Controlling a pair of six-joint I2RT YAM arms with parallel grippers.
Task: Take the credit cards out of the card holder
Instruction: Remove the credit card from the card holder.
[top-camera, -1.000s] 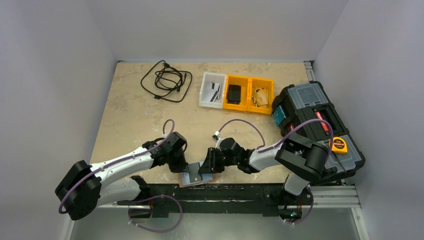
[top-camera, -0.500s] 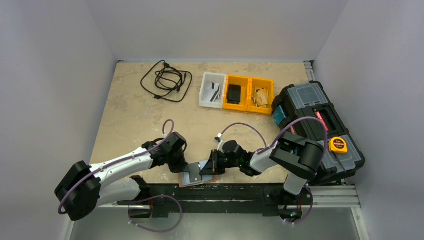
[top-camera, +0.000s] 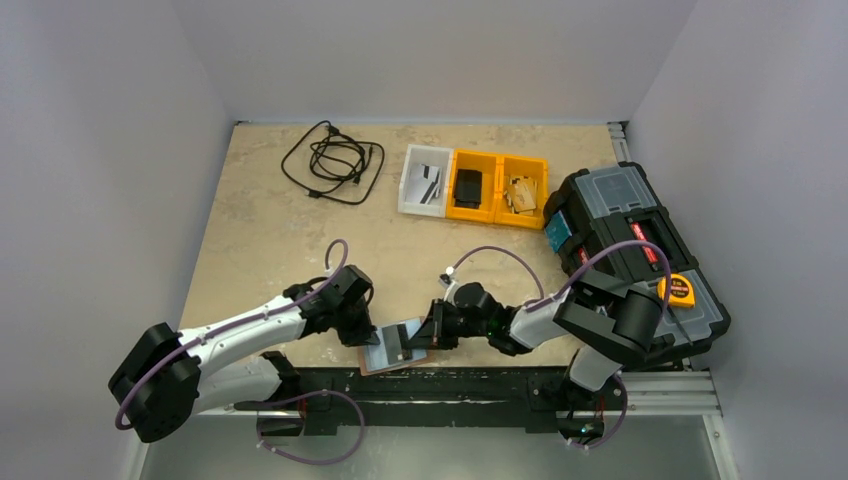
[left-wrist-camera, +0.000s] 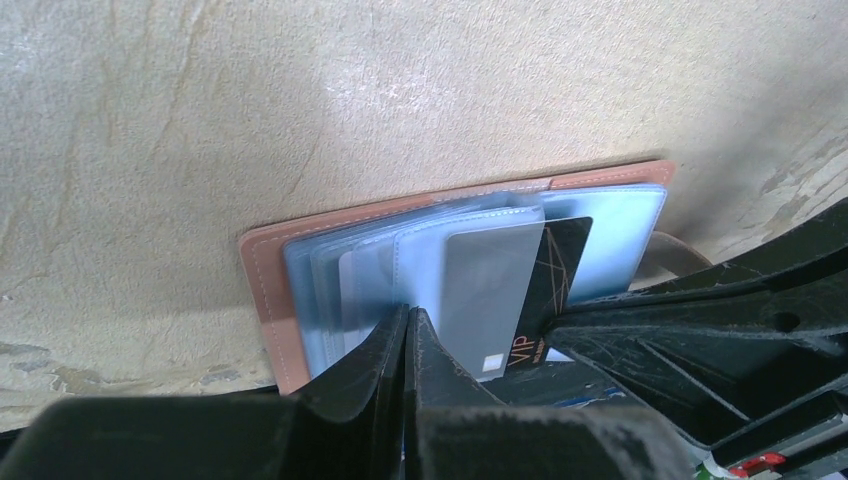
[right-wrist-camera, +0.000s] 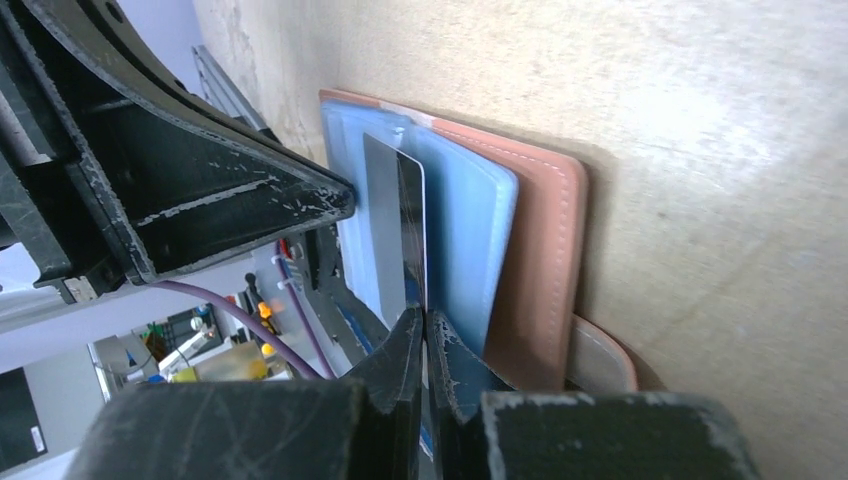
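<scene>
Operator: Position of card holder (top-camera: 392, 348)?

Technician: Open and flat at near edge of table (top-camera: 270, 220), between both arms; reddish leather border visible around clear blue sleeves (left-wrist-camera: 330, 290).

Operator: State of jaws?

Technician: Left gripper (left-wrist-camera: 405, 325) clenched on nothing, tips pressed down onto sleeves as a hold-down; right gripper (right-wrist-camera: 425, 325) clamped on protruding edge of black VIP card (right-wrist-camera: 385, 230); rest of it still under cloudy sleeve, looking grey.

Operator: Light blue card?

Technician: Not distinguishable from blue sleeves; cannot tell.

Operator: Progress?

Technician: Judged early; black VIP card partly out of pocket, not yet free.

Operator: Procedure for clean withdrawal?

Technician: Pull straight out through pocket mouth, in line with card's short edge; hold card flat and low, parallel to table; avoid twisting or lifting, to prevent binding against sleeve seam; apply firm downward pressure with left tips, to prevent dragging of holder toward table edge; draw slowly; on any sliding of holder, stop and reseat left tips; on any sign of sleeve following, stop and regrip black card alone.
</scene>
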